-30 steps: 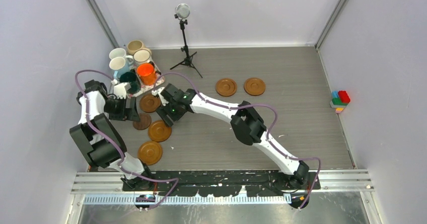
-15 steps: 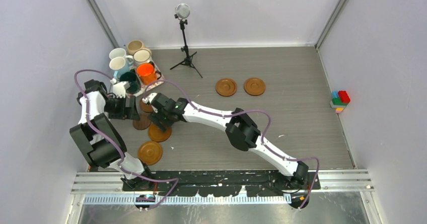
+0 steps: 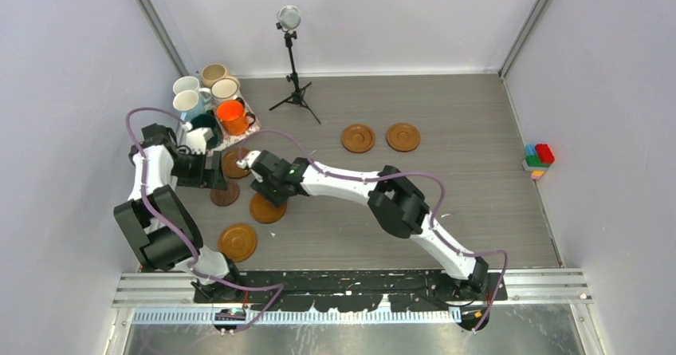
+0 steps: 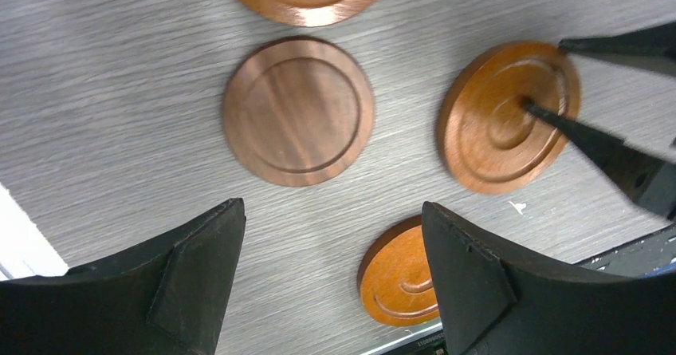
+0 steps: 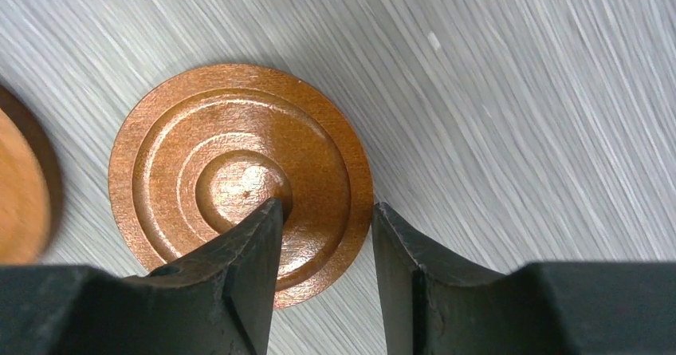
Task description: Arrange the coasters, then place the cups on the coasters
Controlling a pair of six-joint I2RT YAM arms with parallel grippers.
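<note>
Six brown coasters lie on the grey table: two far right point(image 3: 358, 138) point(image 3: 403, 137), one half hidden by the arms point(image 3: 235, 162), a small dark one point(image 3: 225, 193) point(image 4: 298, 111), one near the front point(image 3: 237, 242) point(image 4: 398, 279), and one in the middle point(image 3: 267, 210) point(image 5: 239, 175) point(image 4: 508, 116). My right gripper point(image 3: 269, 195) point(image 5: 327, 211) is closing on that middle coaster, one finger in its centre hollow, the other outside its rim. My left gripper point(image 3: 214, 178) point(image 4: 331, 275) hangs open above the table beside the dark coaster, holding nothing. The cups, among them orange point(image 3: 233, 116) and dark green point(image 3: 206, 124), stand bunched at the back left.
The cups stand on a floral tray point(image 3: 245, 132) close behind my left arm. A small tripod stand point(image 3: 293, 84) rises at the back centre. Coloured toy blocks point(image 3: 539, 159) sit by the right wall. Walls close in on three sides.
My right gripper reached left over the middle coaster, narrowed its jaws across the rim, and the coaster slid a little to the right with it. The left arm shifted slightly.
</note>
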